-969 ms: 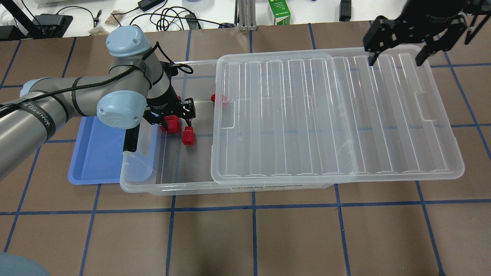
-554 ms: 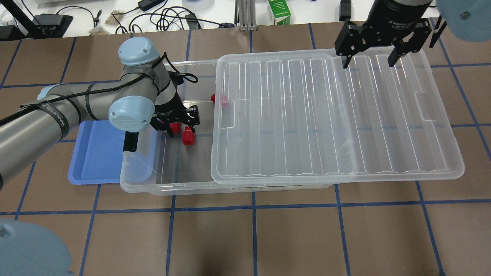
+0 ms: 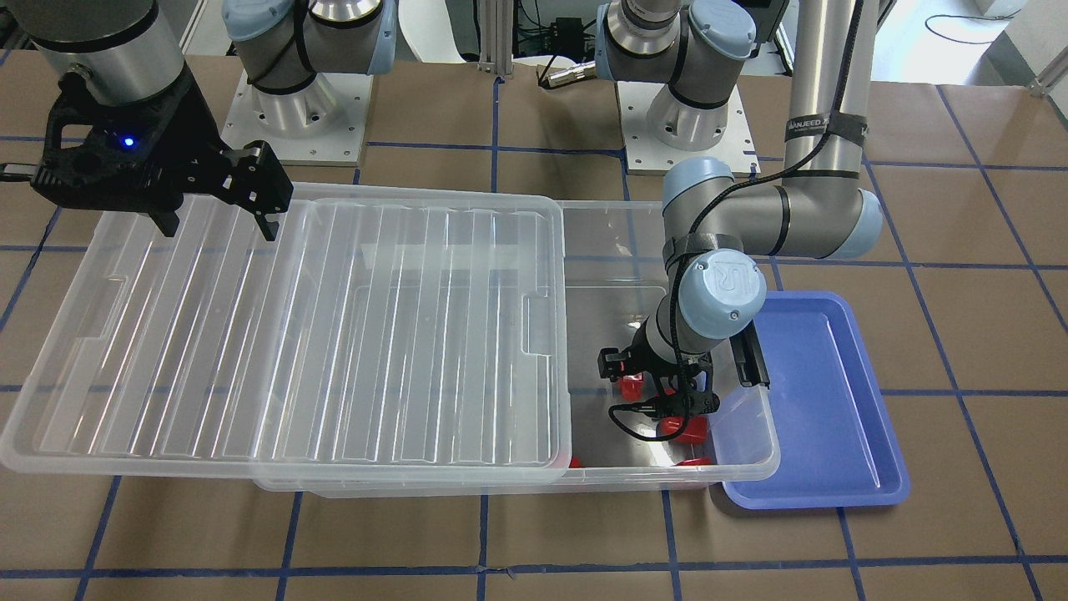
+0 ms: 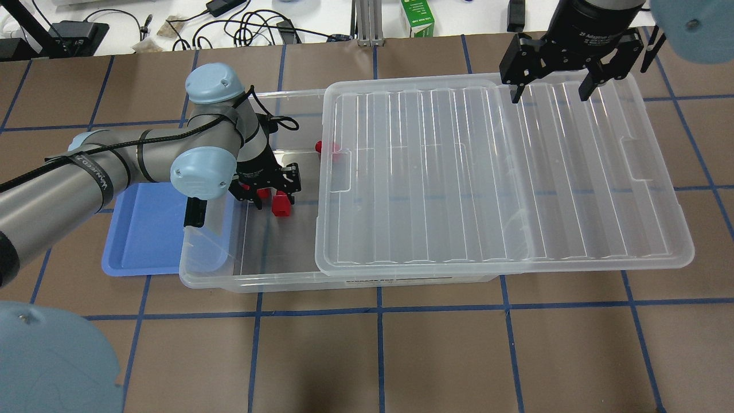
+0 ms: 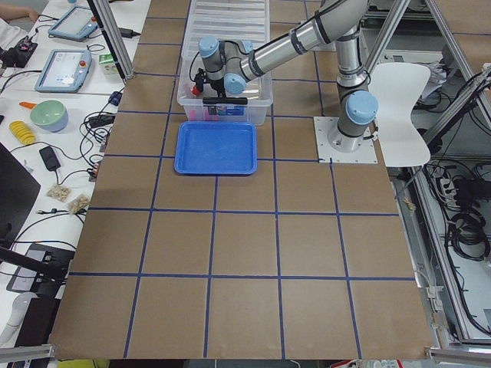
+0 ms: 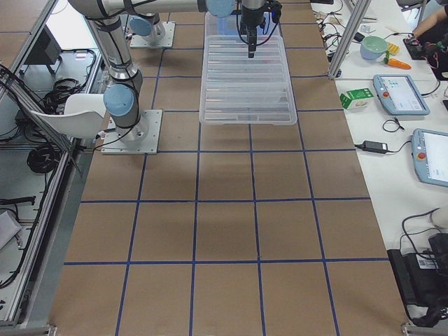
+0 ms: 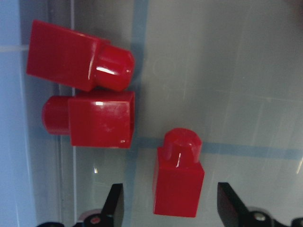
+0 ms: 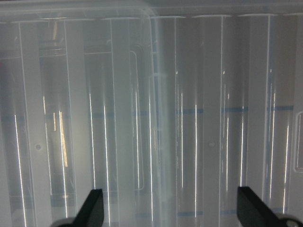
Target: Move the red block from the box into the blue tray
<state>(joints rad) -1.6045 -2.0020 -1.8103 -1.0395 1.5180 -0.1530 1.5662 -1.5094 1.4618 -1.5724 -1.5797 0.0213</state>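
Red block [image 7: 179, 182] flat on the clear floor of the box [image 4: 252, 282], stub end pointing away from the left gripper [image 7: 171, 198]. Framed by that gripper's fingers [image 7: 116, 208], jaws wide apart, neither finger touching it in the wrist view. From overhead, just below the black fingertips, in the uncovered end of the box, near the wall on the tray [image 4: 143, 229] side.

Second block [image 7: 78, 56] and third block [image 7: 99, 118] beyond it, side by side, touching or very nearly so, stubs pointing opposite ways, close against that same wall. Fourth block [image 4: 321, 146] further off by the far wall, half hidden under the edge of the lid [image 4: 487, 172].

Lid shifted sideways on the box, covering most of it and overhanging toward the robot's right, only the left end uncovered. Left arm reaching down into that gap.

Blue tray on the table [image 4: 401, 355], just beside the box's left end, box corner overlapping its edge in the overhead view.

Right gripper [image 4: 549, 94] over the far right part of the lid, jaws apart, fingertips pointing down at the ribbed plastic; not touching it.
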